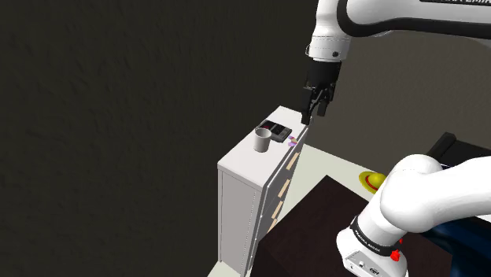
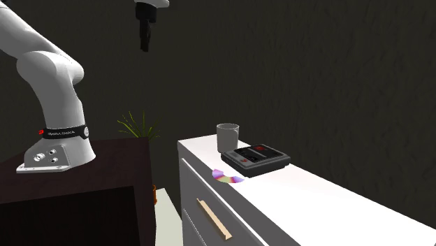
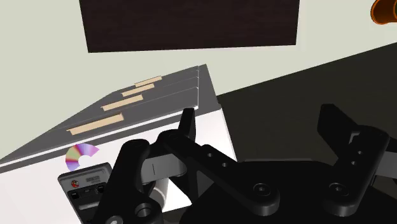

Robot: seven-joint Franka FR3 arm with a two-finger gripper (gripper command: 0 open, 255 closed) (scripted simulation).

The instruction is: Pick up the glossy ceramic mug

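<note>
Gripper (image 1: 315, 108): I read it as wide. In the wrist view its fingers (image 3: 186, 127) stand well apart, and it hangs in the air pointing down.

Mug (image 1: 263, 140): a plain grey cup, upright on the white dresser (image 1: 236, 204). It sits well below the gripper and off to the shoulder view's left of it. I see no contact between tool and mug.

Mug, second exterior view: mug (image 2: 227, 137) stands low and to that view's right of the gripper (image 2: 144, 38), which is high near the top edge.

Black device (image 1: 277, 130): a flat box with a red mark. It lies just beside the mug on the dresser top, and is less nearly beneath the gripper than the mug.

Disc (image 1: 292, 142): a shiny rainbow disc overhanging the dresser's front edge, below the gripper and near the device.

Wrist view: under the gripper (image 3: 259, 114) I make out the device (image 3: 86, 184), the disc (image 3: 81, 154) and the dresser top (image 3: 32, 191). I cannot pick out the mug with certainty behind the hand.

Drawer handles (image 3: 95, 125): pale wood strips down the dresser front, below the tool.

Stand (image 1: 315, 228): a dark box carrying the arm's base, beside the dresser.

Plant (image 2: 136, 126): green leaves behind the stand, far below the gripper.
</note>
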